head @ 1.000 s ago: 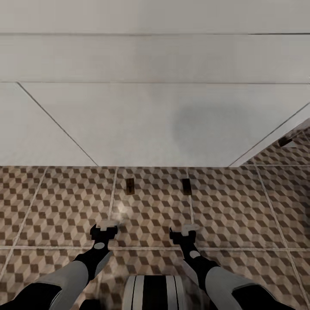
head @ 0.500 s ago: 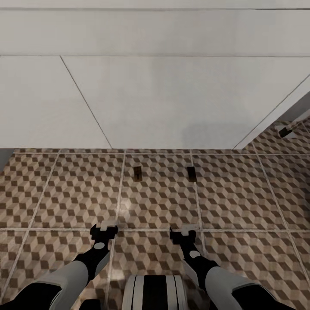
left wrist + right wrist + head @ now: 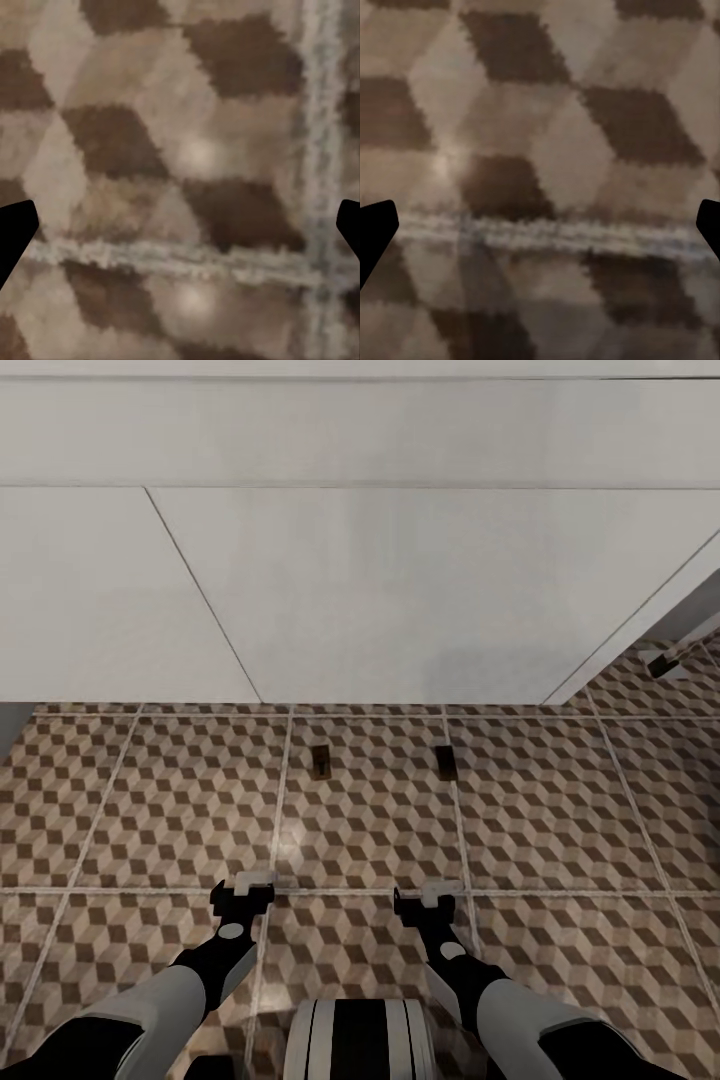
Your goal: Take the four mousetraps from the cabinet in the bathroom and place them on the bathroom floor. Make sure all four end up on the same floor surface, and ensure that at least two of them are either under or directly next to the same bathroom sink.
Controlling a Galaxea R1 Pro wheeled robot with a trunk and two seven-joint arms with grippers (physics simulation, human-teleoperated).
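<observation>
Two mousetraps (image 3: 321, 761) (image 3: 445, 762) lie on the bathroom floor (image 3: 560, 830) just before the bathroom sink (image 3: 400, 590), likely to satisfy the sink condition, while the left gripper (image 3: 241, 897) and right gripper (image 3: 424, 905) hang spread wide and empty above the tiles

I read two small dark objects (image 3: 321, 761) on the bathroom floor (image 3: 150, 800) as possibly mousetraps; they are too small to confirm. The white unit (image 3: 400, 590) is cut off at top and both sides. Both wrist views blur the tiles, with fingertips (image 3: 13, 232) clipped by the edges.
</observation>
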